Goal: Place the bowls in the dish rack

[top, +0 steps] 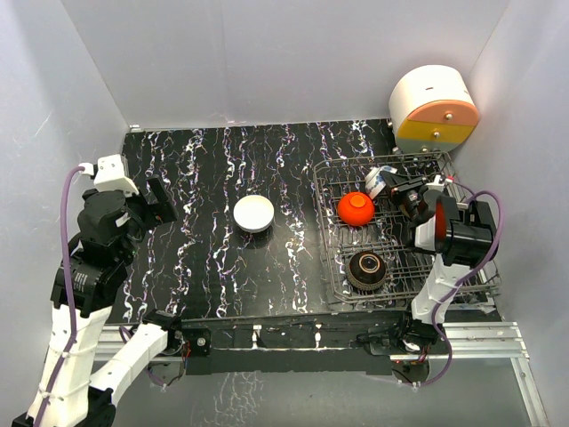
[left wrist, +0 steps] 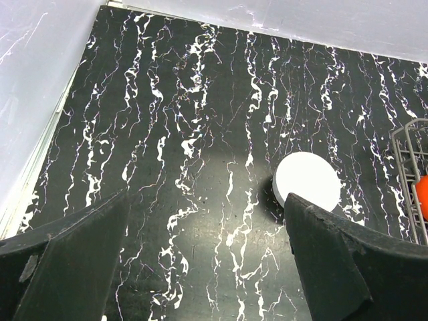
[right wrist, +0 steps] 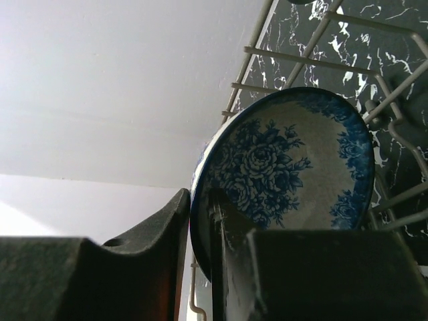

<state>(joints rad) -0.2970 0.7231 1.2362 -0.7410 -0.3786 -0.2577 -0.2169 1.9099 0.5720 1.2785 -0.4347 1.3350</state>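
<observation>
The dish rack [top: 418,267] stands at the right of the table. A red-orange bowl [top: 356,208] and a dark brown bowl [top: 366,270] sit in it. My right gripper [top: 397,189] is over the rack's far part, shut on the rim of the blue-and-white bowl [top: 382,181], which it holds on edge. The right wrist view shows the rim pinched between my fingers [right wrist: 160,254], with the flowered bowl [right wrist: 287,160] above rack wires [right wrist: 301,57]. The white bowl [top: 253,213] stands upright mid-table. My left gripper [top: 163,203] is open and empty, left of it.
A big white-orange-yellow drum container [top: 433,108] stands behind the rack in the back right corner. White walls close the table on three sides. In the left wrist view the white bowl [left wrist: 307,180] lies by my right finger [left wrist: 348,261], and the rack's edge [left wrist: 401,154] shows at the right.
</observation>
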